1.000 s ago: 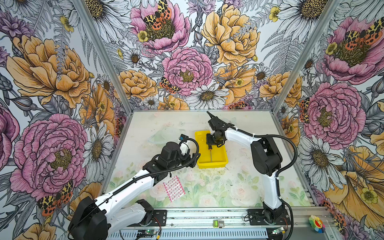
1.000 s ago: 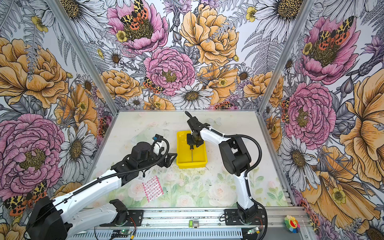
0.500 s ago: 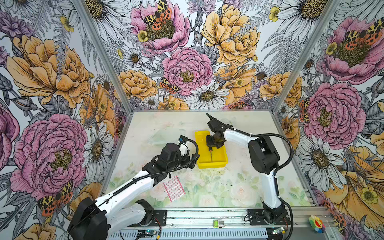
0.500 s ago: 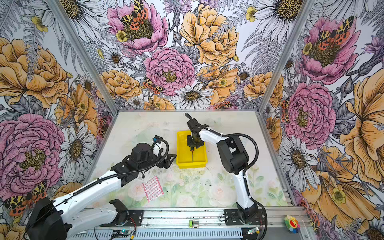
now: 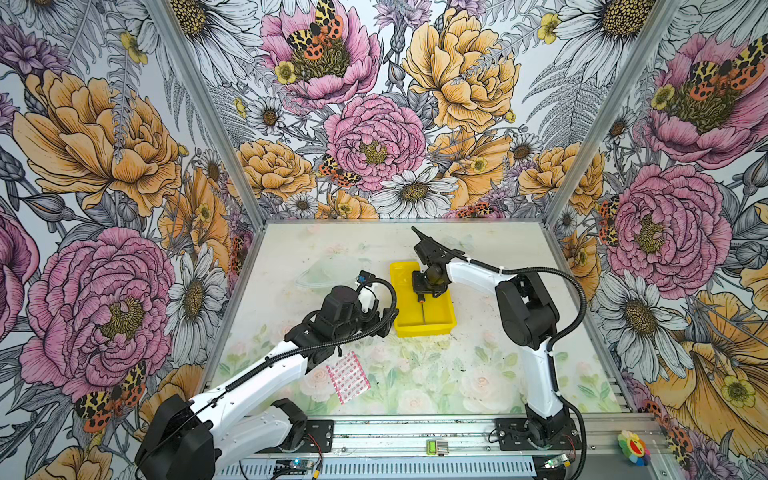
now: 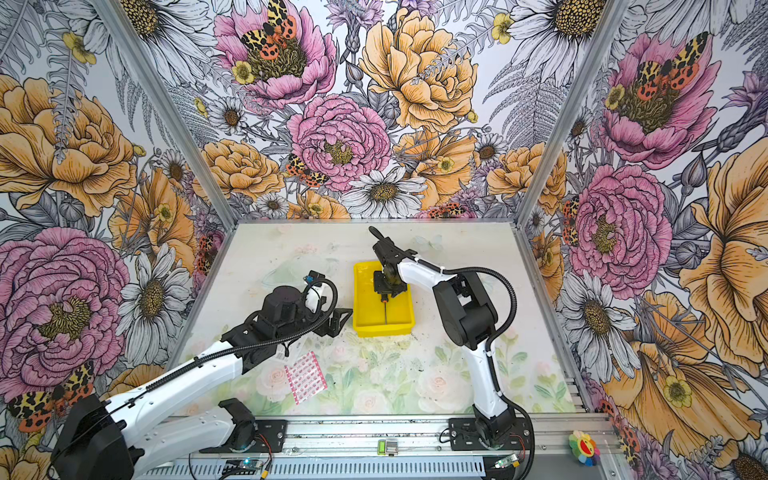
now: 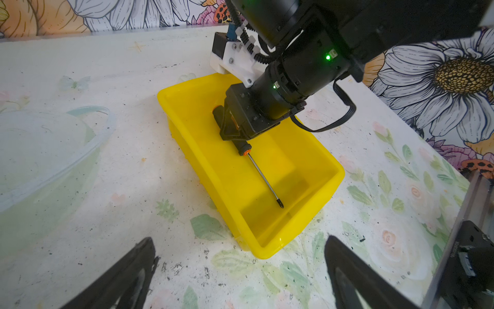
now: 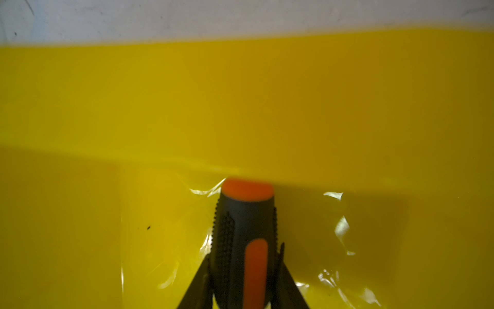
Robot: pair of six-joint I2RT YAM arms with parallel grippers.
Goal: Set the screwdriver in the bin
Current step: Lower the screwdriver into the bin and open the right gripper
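The screwdriver (image 7: 263,178) is lying along the long axis of the bin (image 7: 288,160), low inside, while the right hand (image 7: 232,131) is clamping its handle.

- Worktop (image 5: 478,374): flat surface with a pale floral print and scattered dark specks.
- Bin (image 5: 424,330): yellow, rectangular; stands directly on the worktop near its middle.
- Patterned sheet (image 5: 348,377): pink and white; lies flat toward the front edge, left of the bin and well apart from it.
- Clear plastic item (image 5: 328,272): round-edged; lies left of the bin toward the back, not touching it.
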